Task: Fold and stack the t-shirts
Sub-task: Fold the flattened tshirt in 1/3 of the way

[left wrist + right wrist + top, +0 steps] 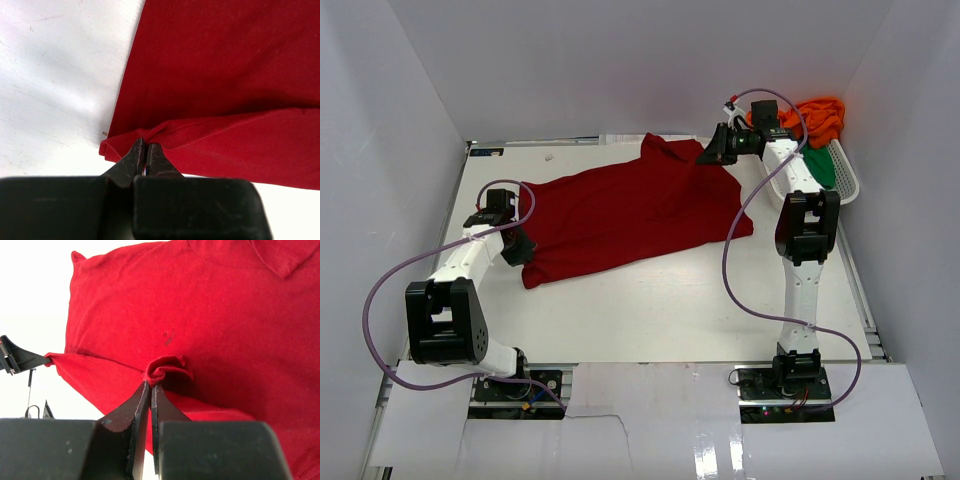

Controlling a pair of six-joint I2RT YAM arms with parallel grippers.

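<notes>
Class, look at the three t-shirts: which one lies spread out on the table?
The dark red t-shirt: it lies spread on the table, while the orange t-shirt and green t-shirt sit bunched in the white basket.

White, black-jointed left arm (470,257) and right arm (803,288), purple cables (725,262)

Bright, even light is falling from overhead, washing the table (30,300) out to plain white in the right wrist view (overexposed); glare is streaking the glossy near strip (710,450), and a soft shadow is banding the dark red t-shirt (225,65)
</notes>
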